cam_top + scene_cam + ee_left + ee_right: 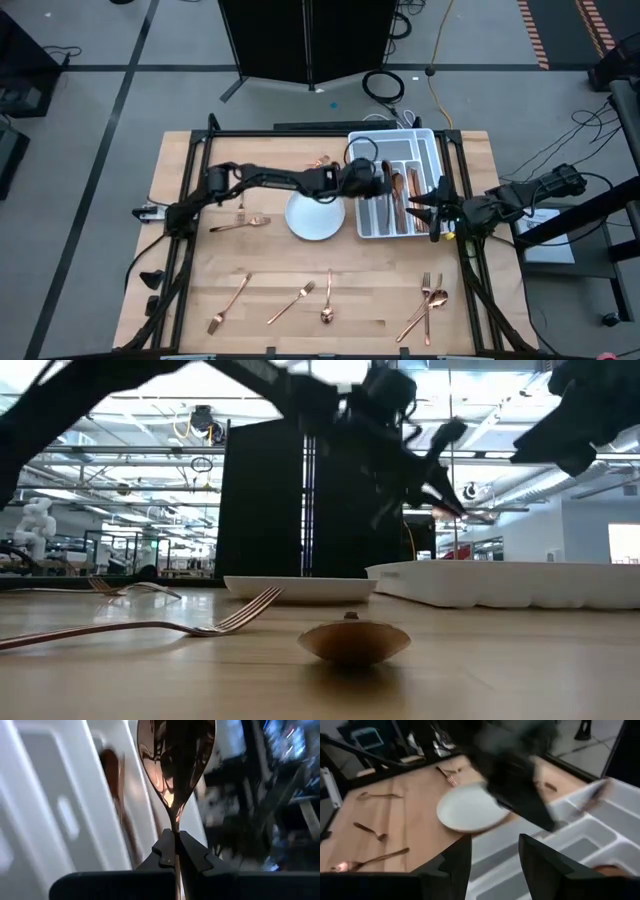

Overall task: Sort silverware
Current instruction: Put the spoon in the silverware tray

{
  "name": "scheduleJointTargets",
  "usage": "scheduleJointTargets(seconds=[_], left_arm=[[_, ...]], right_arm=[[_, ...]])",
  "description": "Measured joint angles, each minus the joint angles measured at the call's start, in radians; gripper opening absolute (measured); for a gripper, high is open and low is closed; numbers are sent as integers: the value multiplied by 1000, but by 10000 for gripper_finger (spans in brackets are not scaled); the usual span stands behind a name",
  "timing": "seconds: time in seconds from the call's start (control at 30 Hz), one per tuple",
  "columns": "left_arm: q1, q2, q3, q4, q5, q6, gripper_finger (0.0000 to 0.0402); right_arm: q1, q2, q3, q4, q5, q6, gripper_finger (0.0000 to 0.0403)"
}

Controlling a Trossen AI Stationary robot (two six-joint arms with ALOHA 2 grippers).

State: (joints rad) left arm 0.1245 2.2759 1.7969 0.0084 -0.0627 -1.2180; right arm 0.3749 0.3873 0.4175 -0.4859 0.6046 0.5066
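Spoon (175,765) handle sits clamped between left claw (176,851) fingers above tray (45,805).

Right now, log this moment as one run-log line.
left gripper: shut on spoon, over cutlery tray | right gripper: open, empty, at tray | plate: bare

Over the tray (424,136) both grippers crowd the room — left gripper (388,182), right gripper (432,205) — open board near the plate (315,217).

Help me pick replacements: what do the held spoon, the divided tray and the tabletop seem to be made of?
Spoon: likely polished copper-toned metal; it mirrors the room. Divided tray: probably white plastic, smooth with moulded compartments. Tabletop: light wood, grain and plank seams visible.
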Motion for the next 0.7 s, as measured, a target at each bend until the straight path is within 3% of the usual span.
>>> scheduleJointTargets(seconds=[0.27, 0.5, 0.7], left_arm=[[52, 167, 171, 63, 23, -57, 0], [40, 323, 401, -38, 111, -57, 0], [41, 342, 419, -135, 86, -29, 4]], right_arm=[[0, -46, 0, -3, -4, -47, 155], [0, -47, 0, -5, -4, -47, 155], [0, -47, 0, -18, -5, -28, 155]])
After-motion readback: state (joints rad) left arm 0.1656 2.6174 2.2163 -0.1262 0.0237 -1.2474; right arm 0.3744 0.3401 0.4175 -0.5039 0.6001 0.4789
